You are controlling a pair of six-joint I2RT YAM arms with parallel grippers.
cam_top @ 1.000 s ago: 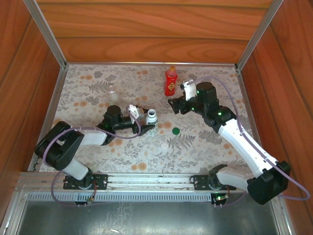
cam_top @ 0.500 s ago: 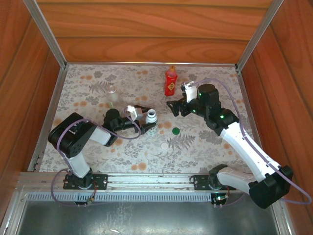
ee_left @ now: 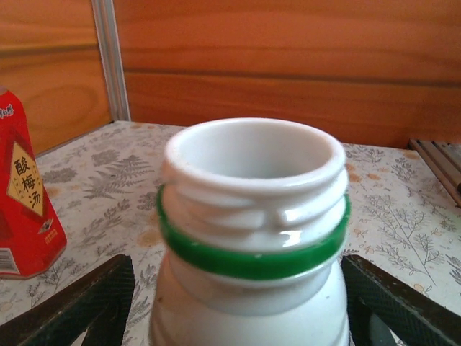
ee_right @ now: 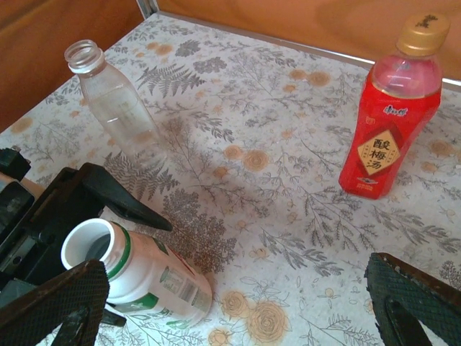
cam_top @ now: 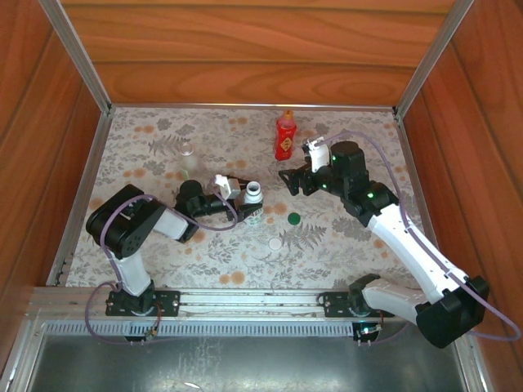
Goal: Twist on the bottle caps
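At table [cam_top: 343, 245] centre, my left gripper [cam_top: 243, 202] has narrowed around the uncapped white bottle [ee_left: 252, 216], grip unconfirmed. My right gripper [cam_top: 288, 181] is spread, empty, near the green cap [cam_top: 293, 218]. Capping should follow.

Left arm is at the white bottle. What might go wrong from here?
The left fingers flank the uncapped white bottle; an uneven squeeze may tip or skid it. Its neck ring is green, so picking the white cap instead of the green cap would likely mismatch.
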